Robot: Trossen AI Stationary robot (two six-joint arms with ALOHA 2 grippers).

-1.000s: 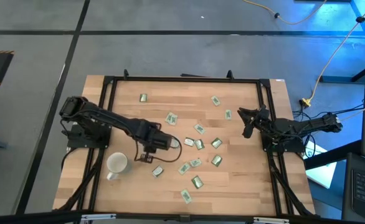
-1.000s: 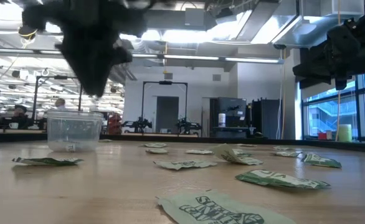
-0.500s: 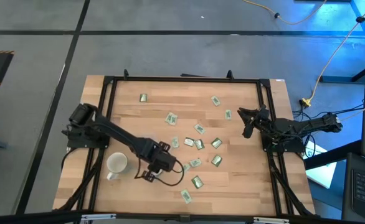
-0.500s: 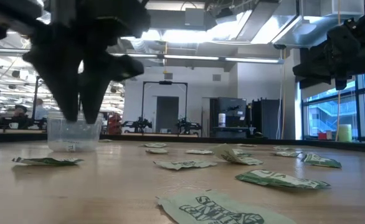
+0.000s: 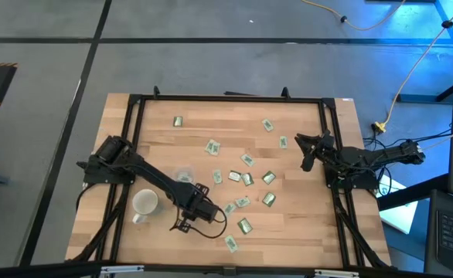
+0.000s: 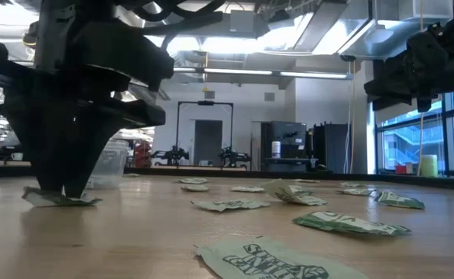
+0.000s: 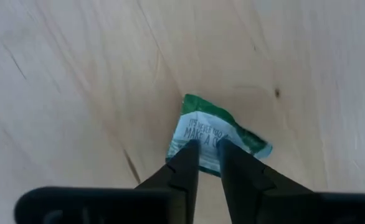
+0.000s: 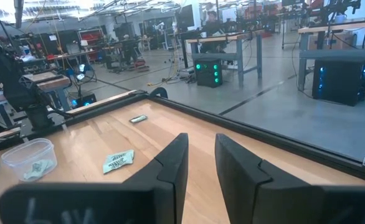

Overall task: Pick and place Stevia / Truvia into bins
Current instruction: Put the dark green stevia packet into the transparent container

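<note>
The left gripper (image 7: 207, 152), fingers nearly closed, is pinching the crinkled green-and-white paper sachet (image 7: 217, 134) at its edge; it looks light, limp and likely to slip.

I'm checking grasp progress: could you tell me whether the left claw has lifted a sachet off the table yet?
No: in the left wrist view the left claw is nearly shut on the edge of a sachet that lies on the table.

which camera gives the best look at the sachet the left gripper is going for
The left wrist view: the sachet fills the middle, the left gripper pinching its edge. The low view shows it edge-on beneath dark fingers. In the high view the arm hides it; the right wrist view doesn't show it.
</note>
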